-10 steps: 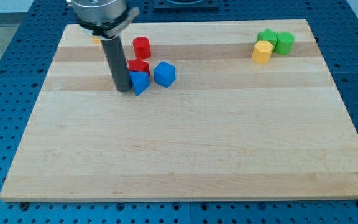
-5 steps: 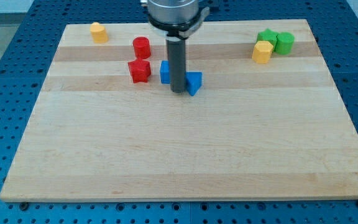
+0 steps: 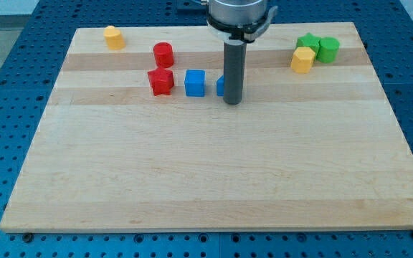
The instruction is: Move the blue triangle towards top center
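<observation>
The blue triangle (image 3: 221, 87) lies a little above the board's middle, mostly hidden behind my rod; only its left edge shows. My tip (image 3: 233, 102) rests on the board in front of it, touching or nearly touching it. A blue cube (image 3: 194, 82) sits just to the triangle's left.
A red block (image 3: 160, 82) and a red cylinder (image 3: 163, 54) sit left of the blue cube. A yellow block (image 3: 113, 36) is at the top left. At the top right a yellow block (image 3: 302, 59) touches a green block (image 3: 308, 43) and a green cylinder (image 3: 328, 49).
My rod has swept from the left to the right, pushing the blue triangle past the blue cube. The triangle now lies right of the cube and about level with it.
</observation>
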Available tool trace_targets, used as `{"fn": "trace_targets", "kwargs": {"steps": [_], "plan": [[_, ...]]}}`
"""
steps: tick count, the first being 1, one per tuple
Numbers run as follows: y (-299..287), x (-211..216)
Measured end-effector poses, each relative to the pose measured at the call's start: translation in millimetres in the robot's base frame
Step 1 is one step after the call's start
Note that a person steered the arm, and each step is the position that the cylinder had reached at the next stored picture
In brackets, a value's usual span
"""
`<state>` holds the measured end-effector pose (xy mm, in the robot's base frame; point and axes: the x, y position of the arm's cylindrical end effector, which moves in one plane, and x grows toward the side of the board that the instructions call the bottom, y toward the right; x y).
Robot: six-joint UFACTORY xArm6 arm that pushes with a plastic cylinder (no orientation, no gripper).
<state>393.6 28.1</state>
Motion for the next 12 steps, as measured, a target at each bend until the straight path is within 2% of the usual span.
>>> {"fn": "trace_targets", "kwargs": {"steps": [3,7,12], "plan": [[-0.4,-54.5],[-37.8,-56.5],[-31.4,-132.1]]}}
